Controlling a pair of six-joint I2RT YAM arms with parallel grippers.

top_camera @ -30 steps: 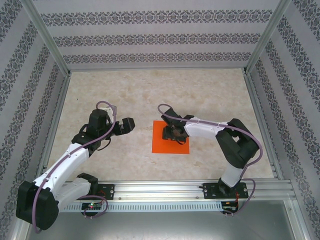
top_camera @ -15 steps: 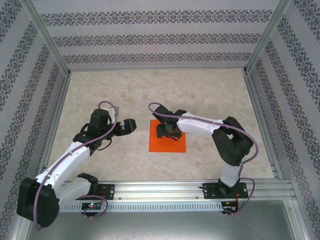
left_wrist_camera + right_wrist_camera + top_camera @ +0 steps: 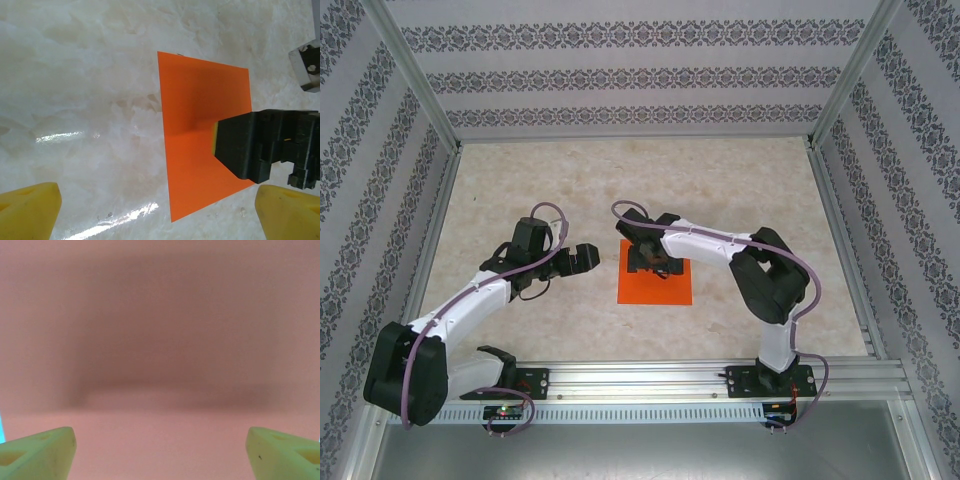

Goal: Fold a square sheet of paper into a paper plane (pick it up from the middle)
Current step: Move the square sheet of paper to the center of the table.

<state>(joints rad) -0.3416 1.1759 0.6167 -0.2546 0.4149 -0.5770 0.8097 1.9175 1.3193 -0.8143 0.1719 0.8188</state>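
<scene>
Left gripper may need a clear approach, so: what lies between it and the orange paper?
Just bare table; the top view shows nothing else between the left gripper and the orange paper.

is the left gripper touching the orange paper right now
Apart. The top external view shows a strip of bare table between the left gripper and the left edge of the square sheet of paper.

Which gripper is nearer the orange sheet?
Right. The right gripper sits at the surface of the orange sheet, over its far half; left gripper hovers beside its left edge, off it.
</scene>
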